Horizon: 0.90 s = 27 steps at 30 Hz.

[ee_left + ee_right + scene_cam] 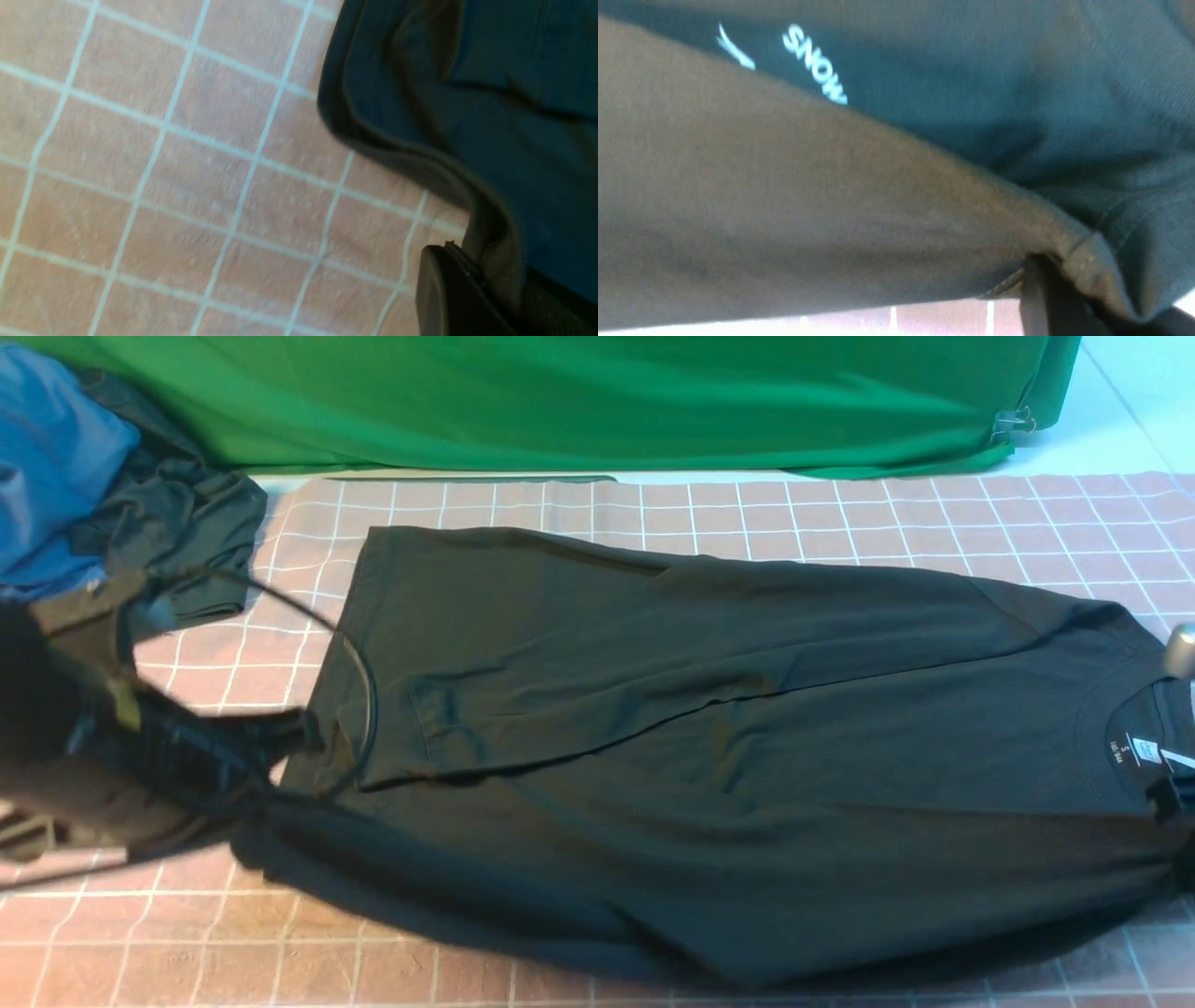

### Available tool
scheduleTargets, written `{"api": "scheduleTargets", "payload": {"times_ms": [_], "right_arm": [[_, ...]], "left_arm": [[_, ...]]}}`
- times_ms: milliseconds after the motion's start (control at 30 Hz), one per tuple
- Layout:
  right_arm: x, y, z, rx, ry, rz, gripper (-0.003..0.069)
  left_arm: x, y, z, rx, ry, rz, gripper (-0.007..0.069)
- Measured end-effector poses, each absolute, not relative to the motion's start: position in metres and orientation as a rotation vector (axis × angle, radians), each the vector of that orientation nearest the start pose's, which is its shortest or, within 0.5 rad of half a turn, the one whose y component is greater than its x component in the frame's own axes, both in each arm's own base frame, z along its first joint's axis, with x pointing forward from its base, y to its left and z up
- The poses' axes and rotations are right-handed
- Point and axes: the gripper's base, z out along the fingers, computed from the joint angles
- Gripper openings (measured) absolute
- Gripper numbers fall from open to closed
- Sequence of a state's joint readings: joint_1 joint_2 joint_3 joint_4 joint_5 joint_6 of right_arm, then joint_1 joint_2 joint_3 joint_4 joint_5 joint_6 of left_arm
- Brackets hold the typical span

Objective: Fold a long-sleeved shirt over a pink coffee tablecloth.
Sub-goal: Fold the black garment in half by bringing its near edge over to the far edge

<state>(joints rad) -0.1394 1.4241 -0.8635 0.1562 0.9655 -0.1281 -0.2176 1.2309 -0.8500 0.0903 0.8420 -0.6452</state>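
Note:
The black long-sleeved shirt (709,756) lies sideways on the pink coffee tablecloth (840,513), hem to the left and collar with neck label (1134,761) to the right. One sleeve is folded across its body. My left gripper (280,775) is shut on the hem's near corner. In the left wrist view a dark finger (448,289) pinches the hem of the shirt (514,93). My right gripper (1178,793) is shut on the shoulder by the collar. The right wrist view has the lifted shirt (784,196), its white "SNOW" print (815,63) and a finger (1041,298) under a seam.
A blue garment (47,457) and a smaller dark garment (177,523) are piled at the back left. The green backdrop cloth (597,401) hangs along the back, with a metal clip (1013,425) at its right end. Pink grid cloth (187,186) shows beside the hem.

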Motion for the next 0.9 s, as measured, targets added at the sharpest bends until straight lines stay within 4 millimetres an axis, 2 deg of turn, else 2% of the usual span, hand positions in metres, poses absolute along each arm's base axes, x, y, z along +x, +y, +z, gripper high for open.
{"api": "scheduleTargets", "payload": {"times_ms": [100,300,467,700,800,900], "right_arm": [[0.250,-0.023,0.225,0.135,2.989,0.173,0.0067],[0.278,-0.027,0.227,0.131,2.985,0.173,0.0067],[0.300,-0.030,0.233,0.128,2.971,0.173,0.0067],[0.337,-0.035,0.233,0.128,2.956,0.173,0.0067],[0.352,-0.037,0.226,0.136,2.965,0.176,0.0067],[0.361,-0.038,0.218,0.142,2.980,0.180,0.0067]], "left_arm": [[0.237,-0.041,0.272,-0.548,2.643,-0.158,0.0046],[0.277,-0.029,0.277,-0.636,2.614,-0.167,0.0046],[0.306,-0.029,0.281,-0.656,2.596,-0.191,0.0046],[0.349,-0.034,0.276,-0.637,2.599,-0.205,0.0046],[0.370,-0.036,0.268,-0.636,2.604,-0.203,0.0046],[0.381,-0.037,0.262,-0.639,2.614,-0.200,0.0046]]}}
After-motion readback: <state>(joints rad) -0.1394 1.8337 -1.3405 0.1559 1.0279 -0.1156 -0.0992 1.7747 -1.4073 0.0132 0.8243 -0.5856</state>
